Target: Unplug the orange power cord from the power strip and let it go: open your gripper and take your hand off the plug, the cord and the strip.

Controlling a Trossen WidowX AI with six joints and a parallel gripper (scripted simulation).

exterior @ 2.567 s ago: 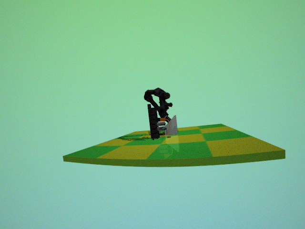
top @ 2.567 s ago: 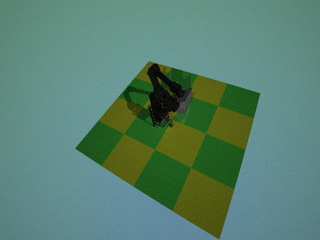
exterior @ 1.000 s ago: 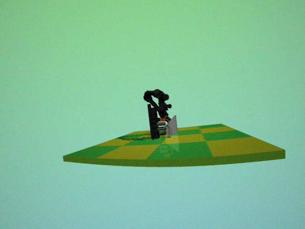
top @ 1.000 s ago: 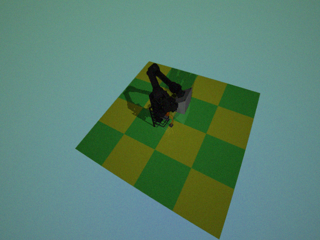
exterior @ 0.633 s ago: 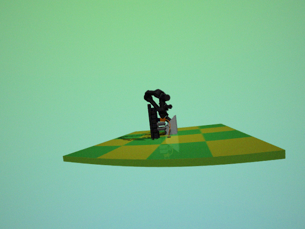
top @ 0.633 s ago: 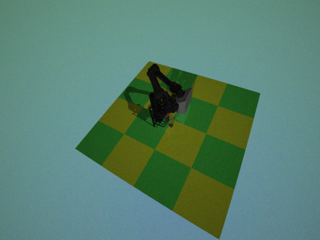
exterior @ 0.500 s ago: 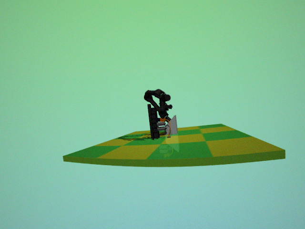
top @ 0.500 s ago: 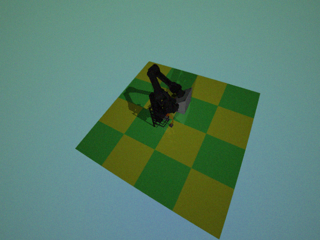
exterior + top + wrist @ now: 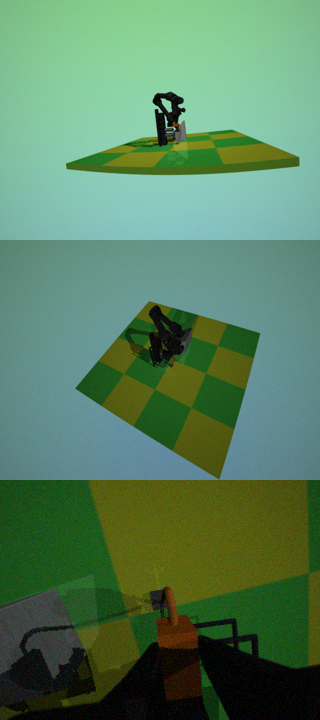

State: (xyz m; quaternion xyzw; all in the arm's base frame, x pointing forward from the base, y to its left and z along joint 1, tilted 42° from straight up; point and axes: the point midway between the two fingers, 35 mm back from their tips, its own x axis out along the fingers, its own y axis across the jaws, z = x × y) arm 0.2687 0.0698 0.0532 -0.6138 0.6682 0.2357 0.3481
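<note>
The black power strip [image 9: 155, 347] [image 9: 161, 129] stands upright. The orange plug [image 9: 172, 356] [image 9: 175, 124] [image 9: 182, 677] is off to the right of the strip's face in the exterior view, with a dark piece showing between them; its prongs are hidden. The orange cord [image 9: 179, 131] [image 9: 170, 602] curves from the plug down towards a small dark block [image 9: 171, 365] [image 9: 177, 143] [image 9: 158, 599]. My gripper [image 9: 177, 645] is shut on the orange plug, with one dark finger on either side of it.
Grey plugs [image 9: 169, 134] sit on the strip below the orange plug. Dark cords [image 9: 220, 623] run beside the right finger in the wrist view. A grey slanted panel [image 9: 188, 340] [image 9: 183, 131] [image 9: 30, 625] stands near the arm. The checkered table top [image 9: 180, 384] lies below.
</note>
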